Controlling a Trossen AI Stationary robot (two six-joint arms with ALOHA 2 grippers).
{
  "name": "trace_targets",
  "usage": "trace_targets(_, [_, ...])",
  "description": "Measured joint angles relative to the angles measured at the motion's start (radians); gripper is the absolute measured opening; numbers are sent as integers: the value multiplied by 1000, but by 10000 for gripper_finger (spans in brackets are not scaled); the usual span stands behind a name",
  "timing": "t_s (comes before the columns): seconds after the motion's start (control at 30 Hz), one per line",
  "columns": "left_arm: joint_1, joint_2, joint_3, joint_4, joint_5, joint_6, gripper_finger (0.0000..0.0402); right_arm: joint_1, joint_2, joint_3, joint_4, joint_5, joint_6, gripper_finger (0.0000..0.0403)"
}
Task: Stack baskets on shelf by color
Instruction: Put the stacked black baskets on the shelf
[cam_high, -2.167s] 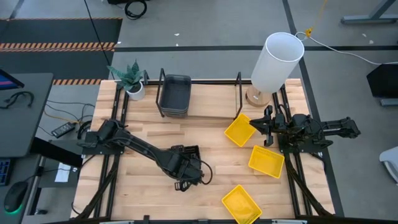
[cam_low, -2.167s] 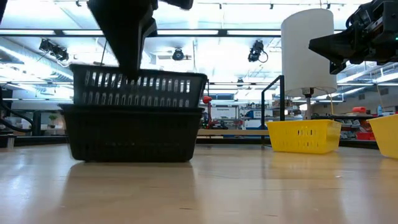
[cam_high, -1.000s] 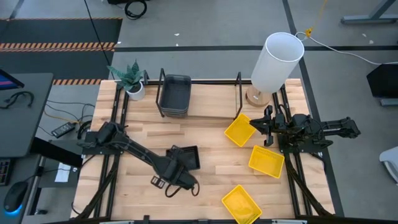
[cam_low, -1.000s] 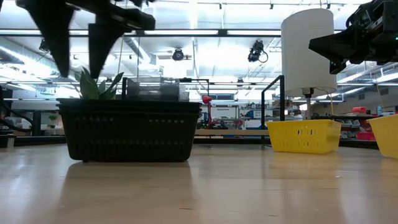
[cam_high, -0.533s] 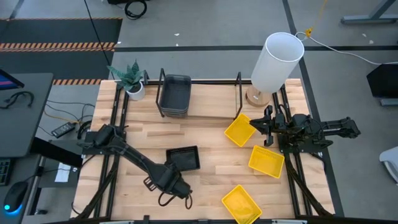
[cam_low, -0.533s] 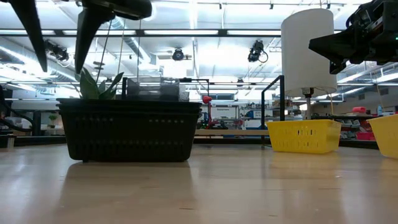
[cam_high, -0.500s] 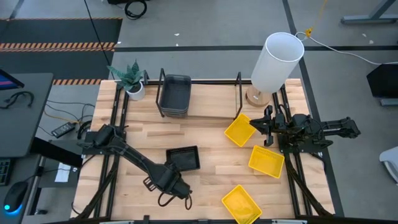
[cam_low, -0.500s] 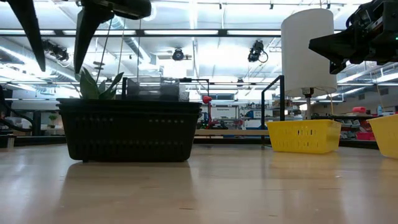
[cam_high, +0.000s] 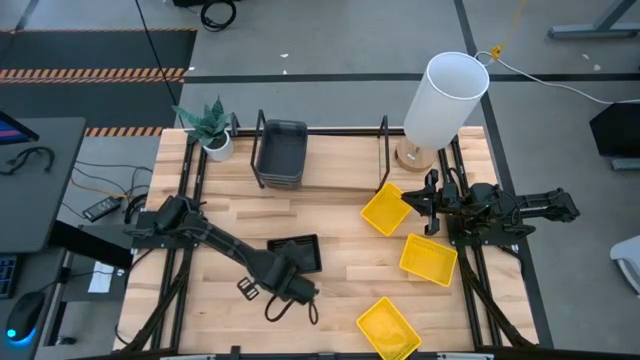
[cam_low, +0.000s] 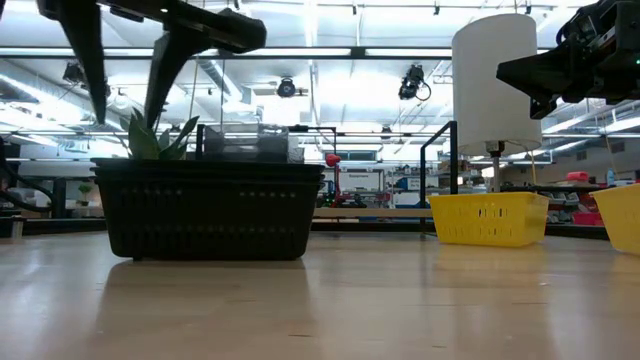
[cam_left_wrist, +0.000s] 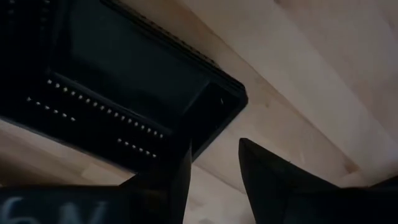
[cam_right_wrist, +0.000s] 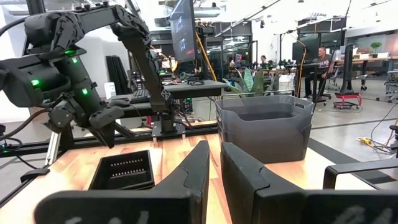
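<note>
A black mesh basket (cam_high: 297, 253) stands on the table's near middle; it also shows in the low view (cam_low: 210, 210) and the left wrist view (cam_left_wrist: 124, 81). My left gripper (cam_high: 285, 285) is open just above its near end (cam_low: 128, 60), touching nothing (cam_left_wrist: 214, 180). Dark grey baskets (cam_high: 281, 152) sit stacked at the left end of the black wire shelf (cam_high: 384, 130). Three yellow baskets (cam_high: 385, 210) (cam_high: 428, 258) (cam_high: 388, 328) lie on the table's right half. My right gripper (cam_high: 420, 205) is shut and empty, raised beside the far yellow one (cam_right_wrist: 212, 168).
A tall white cylinder (cam_high: 445, 95) stands at the far right by the shelf's end. A potted plant (cam_high: 208, 125) stands at the far left corner. Bare wood lies between the black basket and the shelf, and along the table's left half.
My left gripper has let go of a black mesh basket, which now sits nested down in the black one below it. The gripper opened, went toward the table's near left, then came back a little toward the basket. My right arm kept still.
</note>
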Motion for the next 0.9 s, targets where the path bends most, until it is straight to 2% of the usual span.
trace_targets(0.17, [1,0,0,35,74,45,123,0,0,0,0,0,0,45])
trace_targets(0.3, [-6,0,0,41,84,79,106,0,0,0,0,0,0,45])
trace_targets(0.53, [5,-24,-14,83,143,108,56,0,0,0,0,0,0,45])
trace_targets(0.73, [18,-154,-194,203,163,148,7,0,0,0,0,0,0,45])
trace_targets(0.9, [32,-274,-306,346,155,129,19,0,0,0,0,1,0,45])
